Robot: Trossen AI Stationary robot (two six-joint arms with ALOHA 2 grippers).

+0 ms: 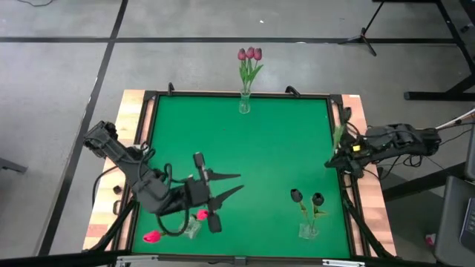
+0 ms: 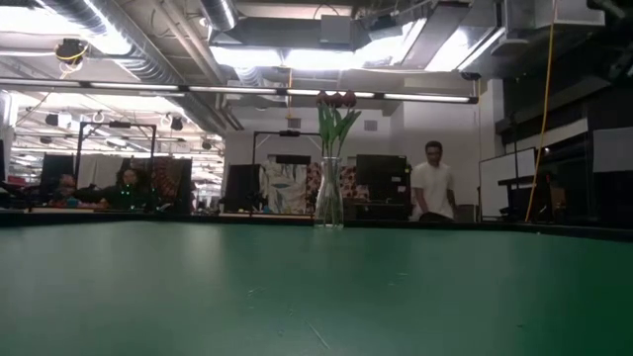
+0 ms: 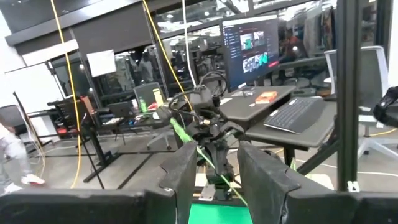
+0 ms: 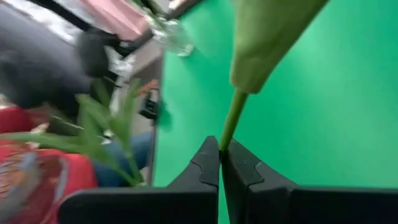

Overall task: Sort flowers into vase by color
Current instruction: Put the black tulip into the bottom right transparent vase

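Note:
Three glass vases stand on the green table [image 1: 245, 148]. The far-edge vase [image 1: 244, 104] [image 2: 329, 193] holds purple-pink tulips [image 1: 250, 54]. The near-right vase [image 1: 308, 230] holds two near-black tulips [image 1: 297, 195]. The near-left vase [image 1: 193, 230] holds bright pink tulips [image 1: 152, 237]. My left gripper [image 1: 236, 185] [image 3: 217, 180] hovers level just beyond the near-left vase, open, with nothing between its fingers. At the table's right edge my right gripper [image 1: 332, 162] [image 4: 221, 155] is shut on a green-stemmed flower [image 1: 339, 133]. That flower's head is dark. My right gripper pinches the flower's thin green stem [image 4: 227, 138] between its two fingertips, just below a green leaf [image 4: 267, 37]. The fingers come from the table's right side, slanting down. The flower is lifted clear of the table, its leaf reaching toward the far edge.
A wooden rim [image 1: 141, 119] with black clamps and cables frames the green mat. The mat's middle [image 1: 267, 141] is bare. Beyond the far edge, people [image 2: 432, 178] and desks show in the room.

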